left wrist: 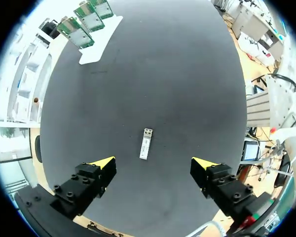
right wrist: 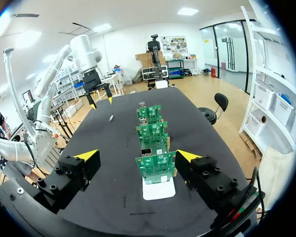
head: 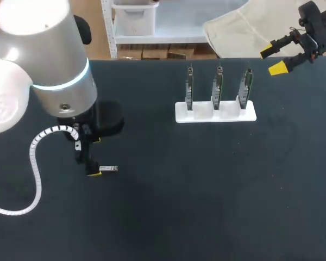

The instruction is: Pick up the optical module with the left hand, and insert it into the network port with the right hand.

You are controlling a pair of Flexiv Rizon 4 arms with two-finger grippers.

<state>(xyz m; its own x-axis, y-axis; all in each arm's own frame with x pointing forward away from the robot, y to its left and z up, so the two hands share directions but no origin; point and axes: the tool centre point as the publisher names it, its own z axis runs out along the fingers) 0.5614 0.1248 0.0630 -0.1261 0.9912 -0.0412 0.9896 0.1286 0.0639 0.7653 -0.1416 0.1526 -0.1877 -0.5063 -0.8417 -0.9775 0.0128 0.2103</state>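
Left gripper (head: 94,156) is down low over the near-left part of the black table (head: 206,190), jaws released and spread wide. The optical module (head: 109,169), a small silver stick, lies flat on the tabletop. From overhead it sits just beside one yellow tip. In the left wrist view the module (left wrist: 146,143) lies between the fingers and slightly ahead of the gripper (left wrist: 154,163), and neither finger touches it.

Right gripper (head: 272,59) is up at the far-right corner of the table, also released, with nothing between the tips. It is well apart from the module.

A white holder (head: 215,112) sits on the far middle of the table with three green boards (head: 217,87) standing upright in it in a row. In the right wrist view the boards (right wrist: 155,168) line up straight ahead of the open right gripper (right wrist: 137,155), the nearest one sitting between the two yellow tips in the view but not touching them, and the holder (right wrist: 158,188) is under it. Left of the boards, the module (right wrist: 111,118) shows as a small pale sliver on the table, with the left gripper (right wrist: 100,102) over it.

In the left wrist view the boards (left wrist: 86,19) and holder (left wrist: 101,47) are far ahead of the gripper, well apart from the module.
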